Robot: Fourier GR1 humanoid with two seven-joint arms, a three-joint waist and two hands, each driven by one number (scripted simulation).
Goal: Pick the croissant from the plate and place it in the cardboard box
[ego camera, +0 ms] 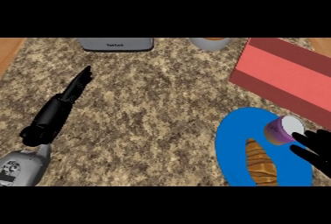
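A brown croissant [259, 163] lies on a blue plate [230, 144] at the lower right of the head view. A small purple cup with a white top [283, 129] lies on the plate's right side. My right hand [316, 148] comes in from the right edge with straight fingers beside the cup, to the right of the croissant and apart from it. The red box [284, 75] stands at the upper right, behind the plate. My left hand [72, 92] rests open on the left, fingers stretched away from me.
A grey appliance [116, 43] stands at the counter's far edge, with a white and orange cup [211, 42] to its right. Speckled stone counter [155, 109] spreads between the two hands. Wood shows at the far corners.
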